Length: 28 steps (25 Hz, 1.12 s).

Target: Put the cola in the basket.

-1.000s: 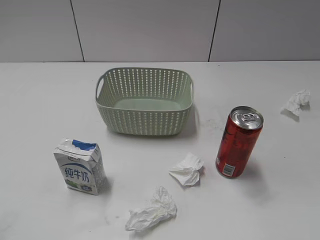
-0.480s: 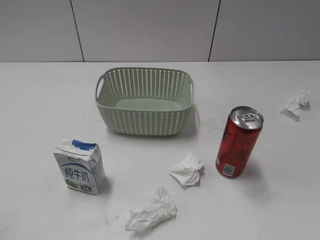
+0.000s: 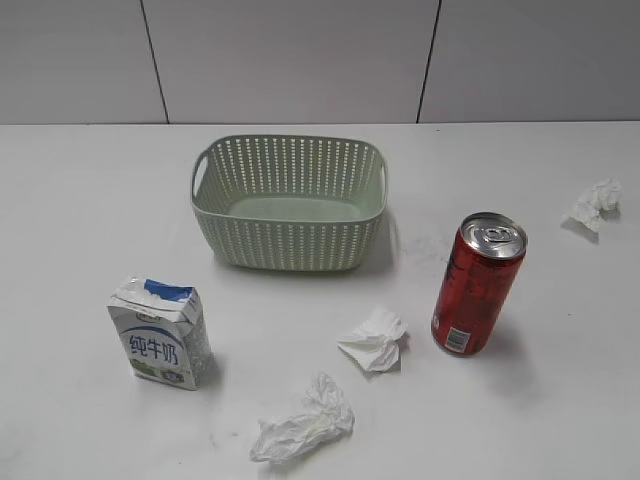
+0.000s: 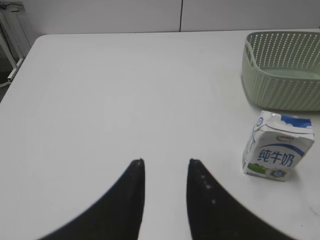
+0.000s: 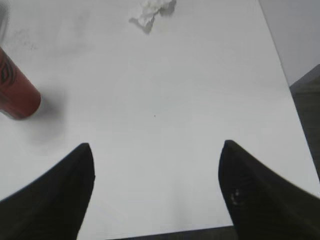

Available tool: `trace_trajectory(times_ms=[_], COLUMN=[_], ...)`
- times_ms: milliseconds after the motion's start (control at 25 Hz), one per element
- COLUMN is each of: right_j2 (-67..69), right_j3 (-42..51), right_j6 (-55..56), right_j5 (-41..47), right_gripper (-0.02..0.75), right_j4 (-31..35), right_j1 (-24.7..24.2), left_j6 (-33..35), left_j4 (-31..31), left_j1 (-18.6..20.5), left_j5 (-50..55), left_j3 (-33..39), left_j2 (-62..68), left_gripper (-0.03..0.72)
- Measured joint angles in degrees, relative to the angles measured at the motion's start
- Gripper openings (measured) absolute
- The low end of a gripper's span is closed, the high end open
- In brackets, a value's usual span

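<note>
The cola [image 3: 478, 284], a tall slim red can with a silver top, stands upright on the white table right of centre; its lower part also shows at the left edge of the right wrist view [image 5: 15, 95]. The pale green perforated basket [image 3: 290, 243] stands empty behind the middle, and shows in the left wrist view [image 4: 282, 92]. My left gripper [image 4: 165, 161] is open and empty over bare table, left of the milk carton. My right gripper [image 5: 156, 145] is wide open and empty, to the right of the cola. Neither gripper shows in the exterior view.
A white-and-blue milk carton [image 3: 160, 334] stands front left, also in the left wrist view [image 4: 276, 147]. Crumpled tissues lie front centre [image 3: 375, 340], lower front [image 3: 302, 423] and far right [image 3: 594, 204]. The table's right edge [image 5: 295, 100] is near my right gripper.
</note>
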Motion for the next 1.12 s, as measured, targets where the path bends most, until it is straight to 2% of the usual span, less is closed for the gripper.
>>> trace_trajectory(times_ms=[360, 600, 800, 920, 1120], right_j2=[22.29, 34.84, 44.19, 48.86, 54.36], right_j3=[-6.71, -14.84, -21.3, -25.45, -31.69], right_j6=[-0.09, -6.31, -9.96, -10.42, -9.24], right_j5=[-1.28, -0.99, 3.79, 6.84, 7.65], right_gripper=[0.585, 0.585, 0.585, 0.585, 0.585], right_j4=[4.49, 14.98, 20.82, 20.78, 16.62], right_j1=[0.0, 0.0, 0.9, 4.86, 15.74], left_j6=[0.0, 0.0, 0.0, 0.0, 0.0], left_j4=[0.0, 0.0, 0.0, 0.0, 0.0], left_j1=[0.0, 0.0, 0.0, 0.0, 0.0], left_j5=[0.0, 0.0, 0.0, 0.0, 0.0], left_j3=[0.0, 0.0, 0.0, 0.0, 0.0], left_j2=[0.0, 0.0, 0.0, 0.0, 0.0], left_gripper=[0.232, 0.232, 0.232, 0.232, 0.232])
